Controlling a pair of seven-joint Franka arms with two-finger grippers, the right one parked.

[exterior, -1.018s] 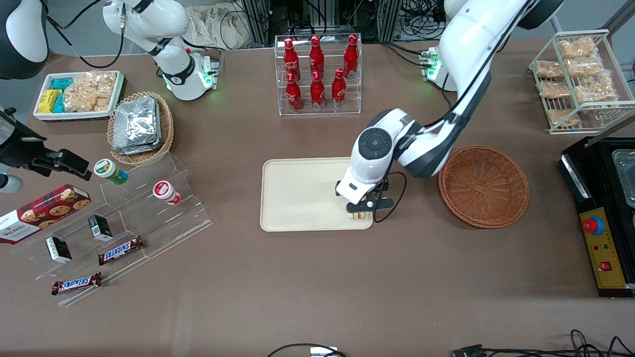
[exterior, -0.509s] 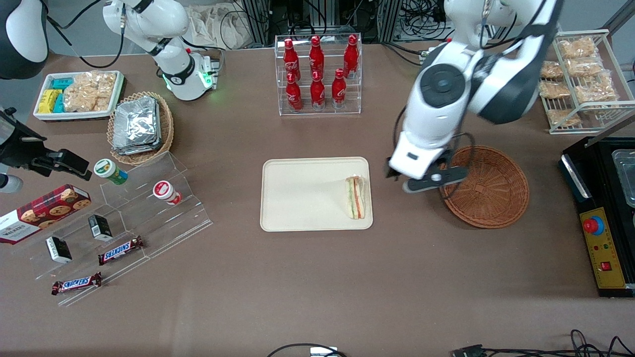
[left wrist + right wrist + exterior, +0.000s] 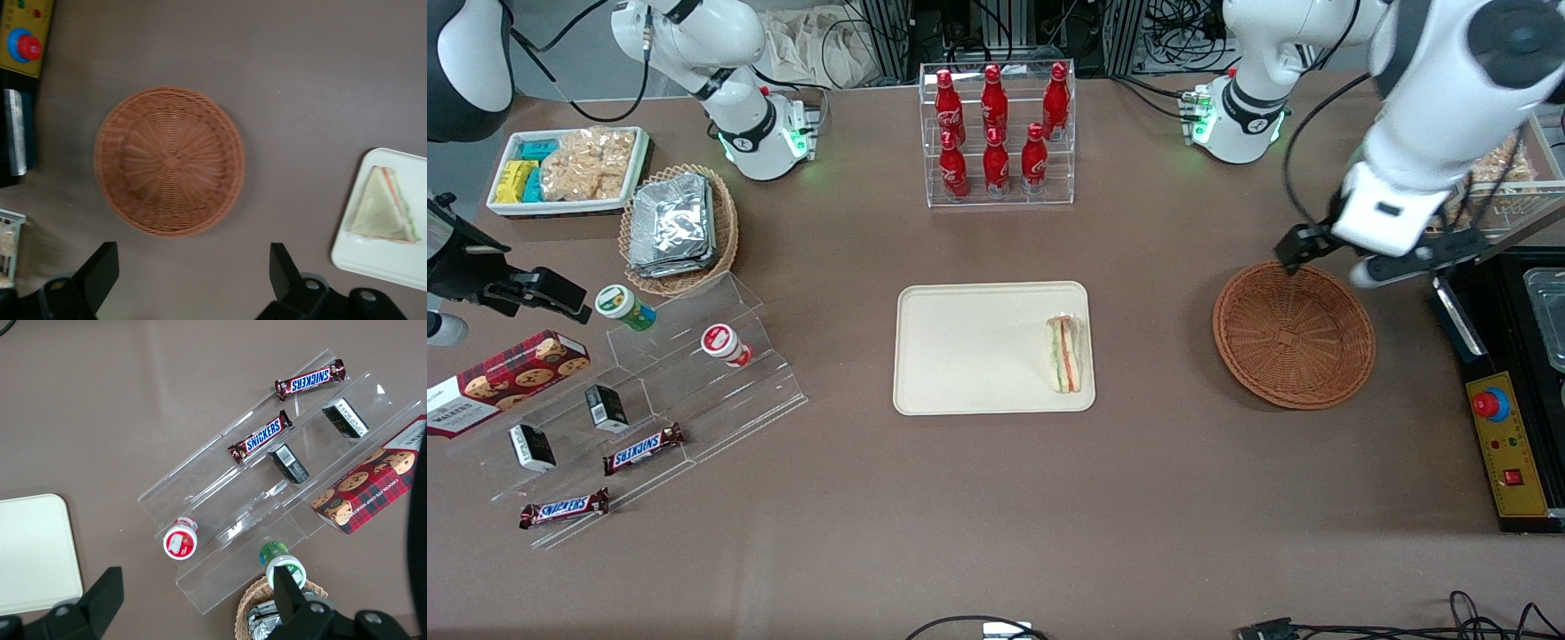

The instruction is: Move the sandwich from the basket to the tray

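We note the sandwich [image 3: 1064, 355], a clear-wrapped white wedge striped green, red and orange, lying on the cream tray [image 3: 960, 356]. Gripper [image 3: 1329, 255], fingers apart and empty, hangs above the wicker basket [image 3: 1294, 333].

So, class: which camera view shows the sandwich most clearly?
The left wrist view: the sandwich shows its whole triangular face, lying on the tray. The front view shows mainly its striped edge. The right wrist view misses it. The open end effector hangs above the basket.
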